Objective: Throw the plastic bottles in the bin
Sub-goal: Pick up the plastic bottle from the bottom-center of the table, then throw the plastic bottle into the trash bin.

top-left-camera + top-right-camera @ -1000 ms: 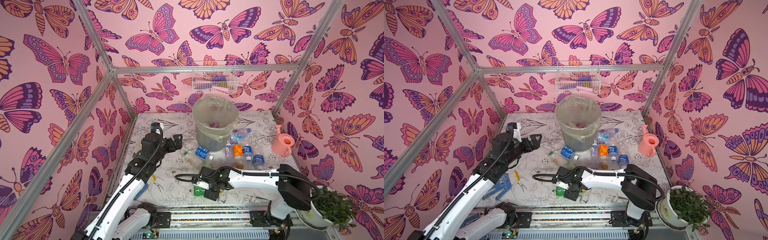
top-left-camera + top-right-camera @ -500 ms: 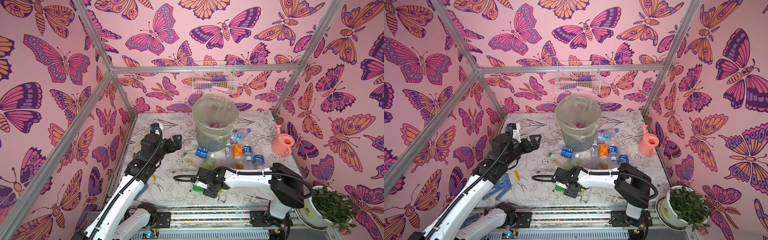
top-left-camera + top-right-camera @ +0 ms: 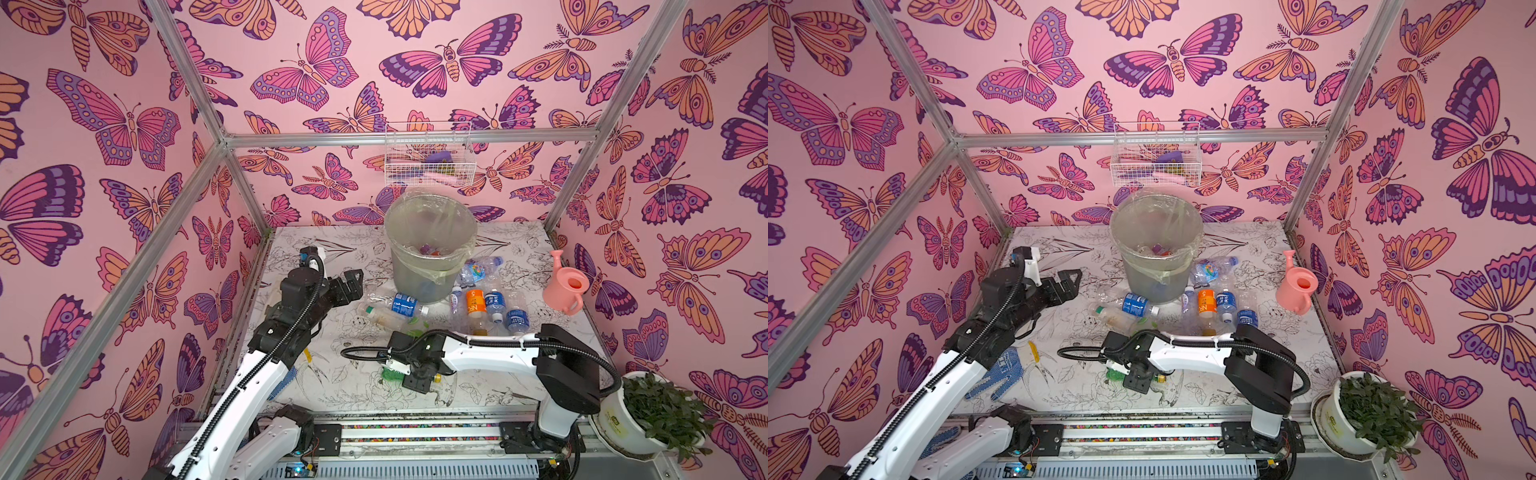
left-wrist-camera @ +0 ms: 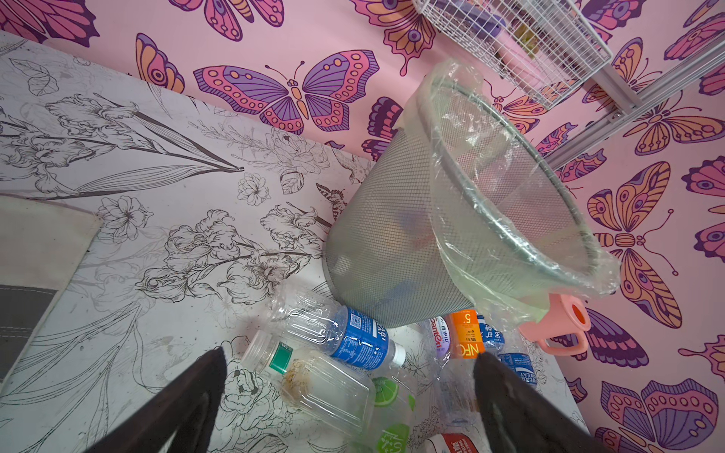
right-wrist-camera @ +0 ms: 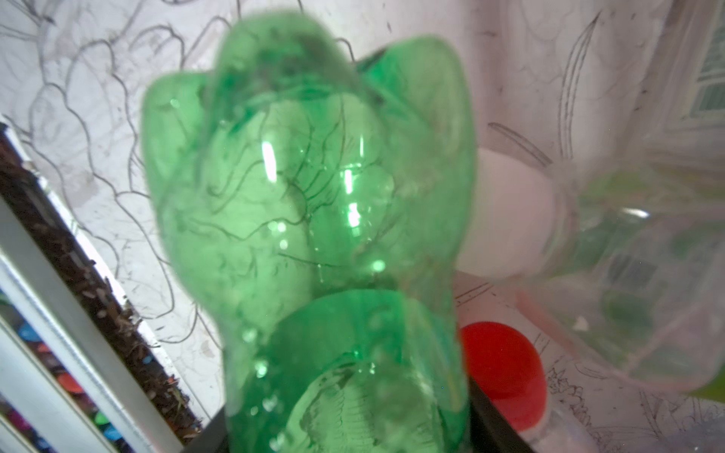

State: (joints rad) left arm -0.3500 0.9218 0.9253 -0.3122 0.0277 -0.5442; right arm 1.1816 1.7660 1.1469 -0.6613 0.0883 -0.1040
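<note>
While my right arm lies stretched low across the table, well in front of the bin (image 3: 415,278), its forearm is almost level and its wrist bends down to the table surface. The right gripper (image 3: 409,372) has its jaws pressed on the green-tinted bottle (image 3: 390,375), which lies on the table there. In the right wrist view this bottle (image 5: 314,196) fills much of the picture, and a red cap (image 5: 502,368) of another bottle sits just beside it. My left arm rises from the near rail and reaches toward the left side of the bin, above the table. The left gripper (image 3: 347,286) is spread wide and holds nothing. Against the foot of the bin lies the blue-label bottle (image 3: 401,303), and just in front of it is a clear bottle with a green band (image 3: 382,316). To the right of the bin's foot several more bottles lie together, among them the orange-label bottle (image 3: 473,301). Inside the bin, which has a clear liner (image 3: 457,253) over its rim, I see a few bottles at the bottom (image 3: 430,249). Behind and above the bin hangs the white wire basket (image 3: 428,162) with purple and pink things that I cannot identify.
</note>
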